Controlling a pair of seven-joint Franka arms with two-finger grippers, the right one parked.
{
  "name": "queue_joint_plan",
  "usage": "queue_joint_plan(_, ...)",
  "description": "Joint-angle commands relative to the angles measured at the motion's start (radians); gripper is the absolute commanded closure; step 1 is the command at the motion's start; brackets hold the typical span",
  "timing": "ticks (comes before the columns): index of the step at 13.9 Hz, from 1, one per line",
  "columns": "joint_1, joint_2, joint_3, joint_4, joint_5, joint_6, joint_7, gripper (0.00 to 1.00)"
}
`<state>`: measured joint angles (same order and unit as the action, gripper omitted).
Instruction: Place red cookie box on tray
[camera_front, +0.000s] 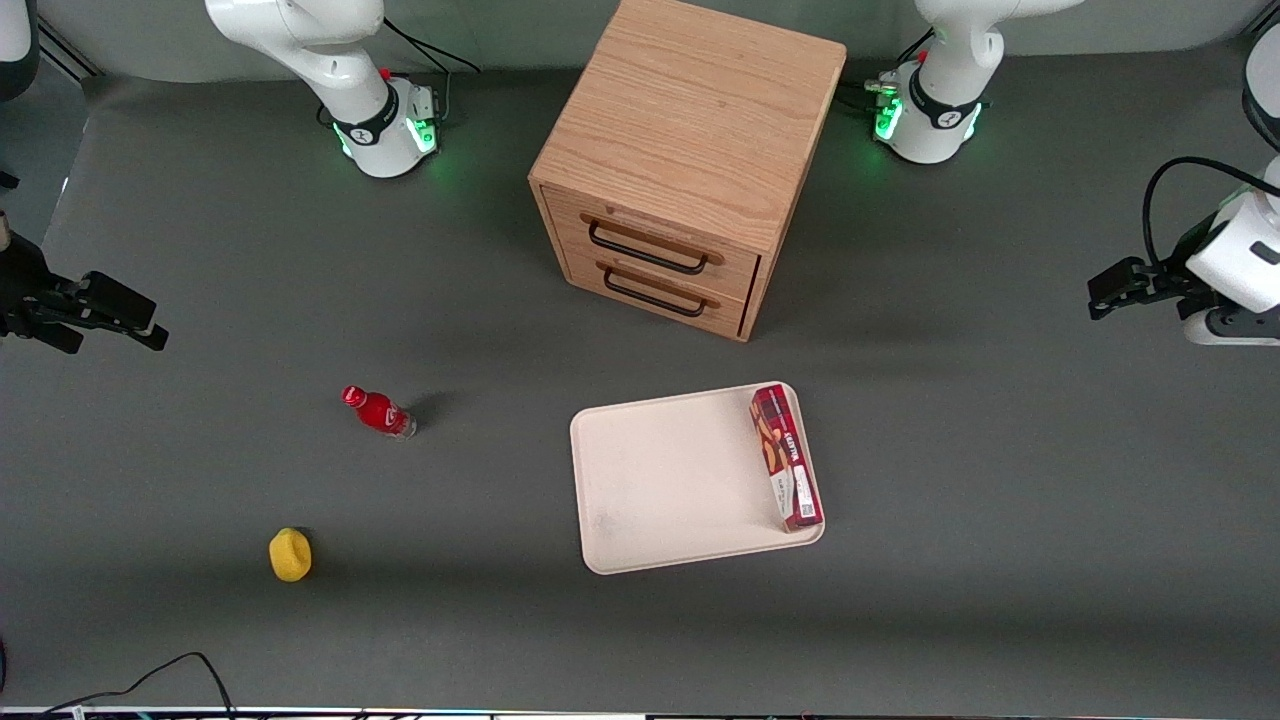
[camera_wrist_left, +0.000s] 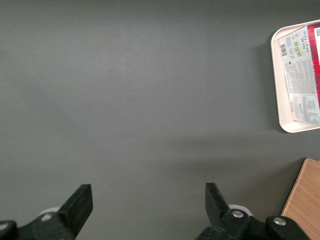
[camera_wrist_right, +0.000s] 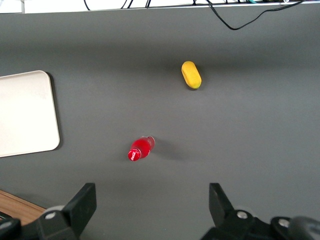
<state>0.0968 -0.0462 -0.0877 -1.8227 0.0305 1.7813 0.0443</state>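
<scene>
Standing on a long narrow side on the tray (camera_front: 660, 480), the red cookie box (camera_front: 787, 458) is stretching along the tray's short edge that faces the working arm's end of the desk (camera_front: 1000, 560), its long side pressed close to the low rim and its white label patch sitting toward the corner nearer the front camera. The tray itself is resting near the middle of the desk, just in front of the wooden drawer cabinet (camera_front: 690, 150), whose two dark handles are facing it. The left gripper (camera_front: 1125, 287) is hanging well apart from the box, out by the desk's edge at the working arm's end, with its fingers (camera_wrist_left: 80, 202) spread wide and nothing between them; the wrist camera is showing only bare grey surface in the gap. Toward the parked arm's end, a small red bottle (camera_front: 378, 411) is standing upright, and a yellow object (camera_front: 290, 554) is sitting nearer the front camera than the bottle
</scene>
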Motion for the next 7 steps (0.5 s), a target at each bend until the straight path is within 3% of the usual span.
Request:
queue_joint_plan(1, -0.012, 0.017, 0.005, 0.022, -0.004, -0.009, -0.011, 0.0)
queue_joint_plan(7, -0.066, 0.081, 0.0, 0.071, 0.006, -0.011, -0.077, 0.0)
